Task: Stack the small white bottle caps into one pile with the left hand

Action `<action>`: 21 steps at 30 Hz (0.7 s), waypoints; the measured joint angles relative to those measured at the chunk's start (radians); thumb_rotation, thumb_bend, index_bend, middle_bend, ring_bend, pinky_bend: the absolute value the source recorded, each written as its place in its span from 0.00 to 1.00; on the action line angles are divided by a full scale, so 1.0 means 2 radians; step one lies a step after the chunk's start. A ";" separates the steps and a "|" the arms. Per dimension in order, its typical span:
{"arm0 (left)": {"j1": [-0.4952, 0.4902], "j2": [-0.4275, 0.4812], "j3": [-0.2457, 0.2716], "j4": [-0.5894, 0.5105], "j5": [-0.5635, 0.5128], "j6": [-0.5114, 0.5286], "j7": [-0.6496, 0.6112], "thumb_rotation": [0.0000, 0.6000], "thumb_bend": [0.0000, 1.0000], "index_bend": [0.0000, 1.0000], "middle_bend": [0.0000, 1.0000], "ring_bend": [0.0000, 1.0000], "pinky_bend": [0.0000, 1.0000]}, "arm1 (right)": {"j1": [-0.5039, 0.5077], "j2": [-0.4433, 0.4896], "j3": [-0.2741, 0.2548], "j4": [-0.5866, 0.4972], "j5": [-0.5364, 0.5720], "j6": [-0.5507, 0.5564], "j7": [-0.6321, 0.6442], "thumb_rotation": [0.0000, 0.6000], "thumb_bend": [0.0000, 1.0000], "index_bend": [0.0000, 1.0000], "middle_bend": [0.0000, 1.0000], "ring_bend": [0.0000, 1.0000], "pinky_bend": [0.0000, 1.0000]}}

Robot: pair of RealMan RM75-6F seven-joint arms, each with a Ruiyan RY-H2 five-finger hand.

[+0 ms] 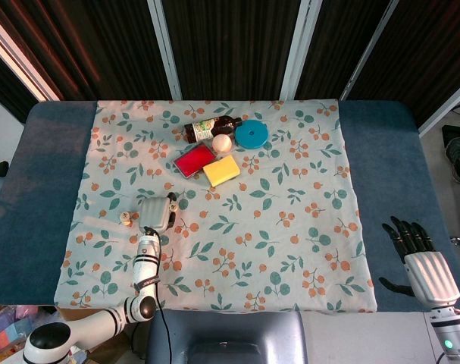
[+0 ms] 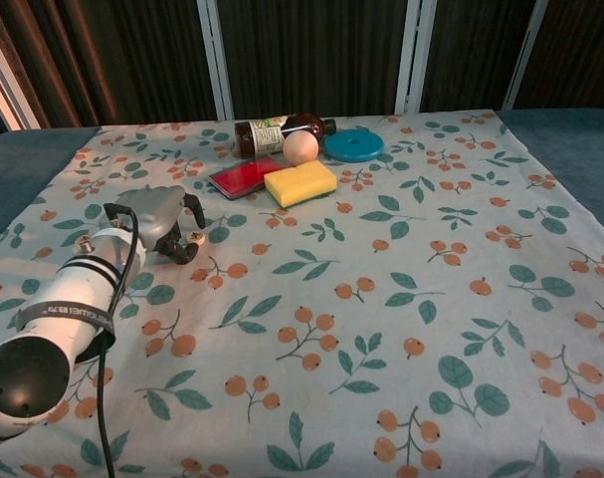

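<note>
Two small white caps lie on the floral cloth. One cap sits between the curled dark fingers of my left hand, which arches over it with fingers apart; I see no firm grip. The other cap lies just left of that hand, apart from it. My right hand hovers far away at the front right above the blue table edge, fingers spread and holding nothing.
At the back of the cloth lie a brown bottle on its side, a peach ball, a blue round lid, a red flat box and a yellow sponge.
</note>
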 measured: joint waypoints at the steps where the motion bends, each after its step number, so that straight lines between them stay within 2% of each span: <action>1: 0.000 0.000 0.000 0.001 0.000 0.000 0.000 1.00 0.45 0.40 1.00 1.00 1.00 | 0.000 0.000 0.000 0.000 0.000 0.000 0.000 1.00 0.05 0.00 0.00 0.00 0.00; 12: 0.000 -0.003 -0.002 0.012 0.001 -0.008 -0.003 1.00 0.45 0.42 1.00 1.00 1.00 | 0.000 0.001 0.000 0.000 0.000 0.001 0.001 1.00 0.05 0.00 0.00 0.00 0.00; 21: 0.001 -0.003 -0.003 0.014 0.007 -0.007 -0.009 1.00 0.44 0.48 1.00 1.00 1.00 | -0.001 0.000 0.001 0.000 0.000 0.001 0.001 1.00 0.05 0.00 0.00 0.00 0.00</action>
